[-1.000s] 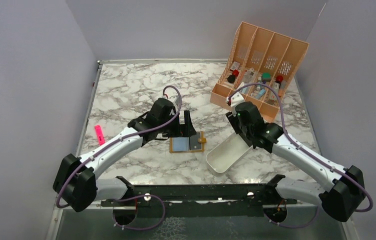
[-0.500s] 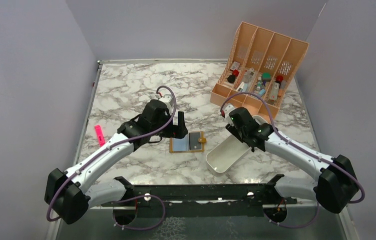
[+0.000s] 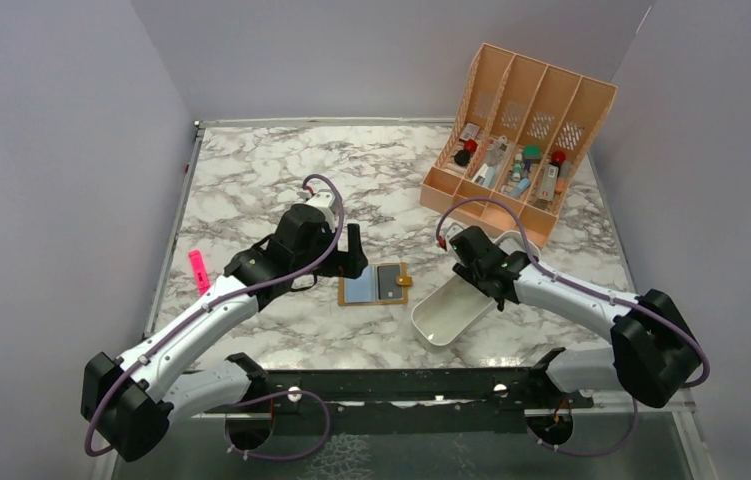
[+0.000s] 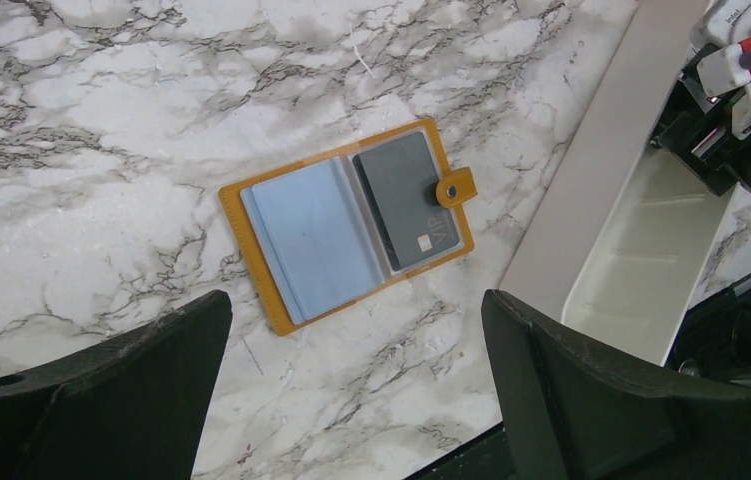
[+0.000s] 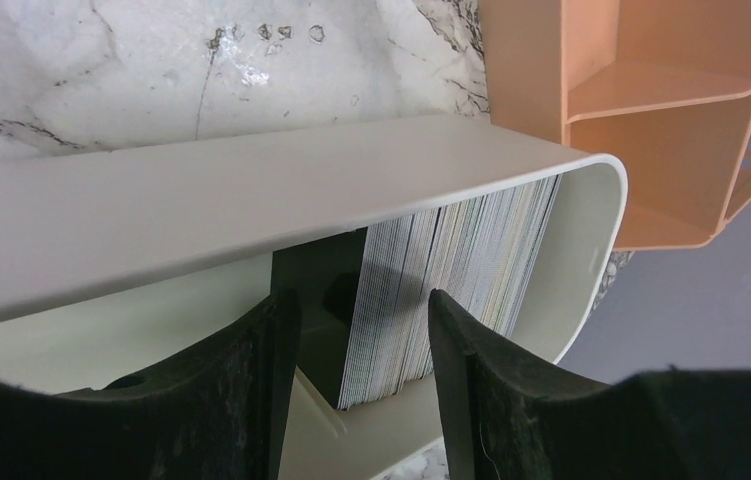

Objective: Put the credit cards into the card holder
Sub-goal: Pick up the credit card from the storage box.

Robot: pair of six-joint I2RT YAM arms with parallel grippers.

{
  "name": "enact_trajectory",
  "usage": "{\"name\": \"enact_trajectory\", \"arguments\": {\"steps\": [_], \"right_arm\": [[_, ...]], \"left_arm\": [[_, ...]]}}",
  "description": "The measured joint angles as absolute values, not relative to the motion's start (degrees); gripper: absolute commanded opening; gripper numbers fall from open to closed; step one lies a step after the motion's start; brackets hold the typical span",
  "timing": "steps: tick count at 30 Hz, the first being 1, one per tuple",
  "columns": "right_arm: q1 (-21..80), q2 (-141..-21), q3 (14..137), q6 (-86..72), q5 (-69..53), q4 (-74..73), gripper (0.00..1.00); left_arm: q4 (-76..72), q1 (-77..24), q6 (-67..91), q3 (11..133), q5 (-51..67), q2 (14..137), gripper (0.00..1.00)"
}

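Now 2 cards [image 4: 316, 235] inside holder [image 4: 254, 262]

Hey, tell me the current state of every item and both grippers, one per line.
card holder: open flat, credit card showing in the right side
tray: card stack on edge at its far end
left gripper: open, empty, above the card holder
right gripper: open, down in the tray by the stack
organiser: upright, small items in its compartments
pink marker: lying flat

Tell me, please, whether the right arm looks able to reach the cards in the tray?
Probably yes. The right arm hangs over the tray, jaws open, and the cards sit stacked at its end, just ahead of the jaws, with nothing between.
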State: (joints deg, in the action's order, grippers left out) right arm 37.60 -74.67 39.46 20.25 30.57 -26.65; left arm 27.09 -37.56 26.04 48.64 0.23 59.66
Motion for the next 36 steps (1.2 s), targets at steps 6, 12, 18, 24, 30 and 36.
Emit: {"name": "enact_trajectory", "arguments": {"steps": [6, 12, 18, 24, 30, 36], "right_arm": [[37.3, -75.5, 39.1, 20.6, 32.2, -24.4, 0.45], [37.3, -75.4, 39.0, 20.6, 32.4, -23.8, 0.38], [37.0, -74.5, 39.0, 20.9, 33.8, -23.5, 0.34], [37.0, -73.8, 39.0, 21.1, 34.0, -23.6, 0.27], [37.0, -73.7, 39.2, 21.0, 34.0, -23.8, 0.21], [37.0, -72.9, 41.1, 20.3, 33.2, -26.5, 0.18]], "left_arm": [[27.3, -37.6, 25.9, 48.2, -0.9, 58.3, 0.99], [27.3, -37.6, 25.8, 48.2, -1.1, 58.1, 0.99], [27.4, -37.6, 25.6, 48.2, -1.2, 58.1, 0.99], [27.4, -37.6, 25.6, 48.1, -1.4, 57.5, 0.99], [27.6, -37.6, 25.6, 48.1, -1.5, 57.3, 0.99], [27.6, -37.6, 25.6, 47.8, -1.6, 57.3, 0.99]]}}
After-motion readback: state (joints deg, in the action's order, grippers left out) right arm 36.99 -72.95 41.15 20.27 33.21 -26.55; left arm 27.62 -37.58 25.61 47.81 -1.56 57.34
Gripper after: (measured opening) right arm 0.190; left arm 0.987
